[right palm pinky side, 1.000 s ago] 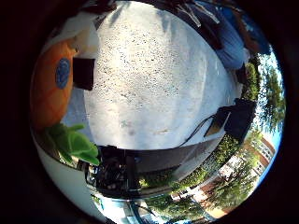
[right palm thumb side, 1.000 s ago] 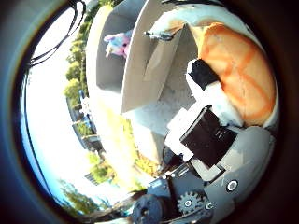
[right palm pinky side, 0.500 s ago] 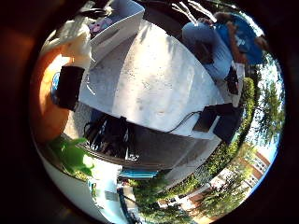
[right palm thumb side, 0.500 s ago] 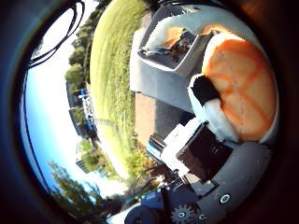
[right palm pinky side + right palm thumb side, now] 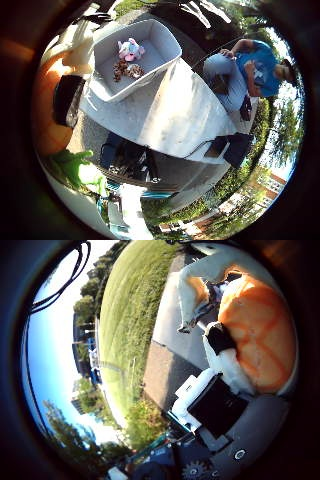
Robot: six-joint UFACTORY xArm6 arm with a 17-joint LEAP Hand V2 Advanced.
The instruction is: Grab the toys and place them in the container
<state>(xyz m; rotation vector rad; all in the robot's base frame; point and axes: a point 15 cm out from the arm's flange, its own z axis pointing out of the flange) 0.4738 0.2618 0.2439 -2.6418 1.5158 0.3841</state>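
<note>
The palm views are swinging round compared with a moment ago, so the grey container (image 5: 134,60) is now lying in full sight on the pale table (image 5: 182,120), holding a pink toy (image 5: 130,48) and a brown one (image 5: 127,70). The hand (image 5: 220,390) is carrying the orange plush toy (image 5: 257,342), fingers curled round it. Next, I judge, it needs lowering over the container and releasing.

Grey container (image 5: 167,47) on white table (image 5: 185,120)
</note>
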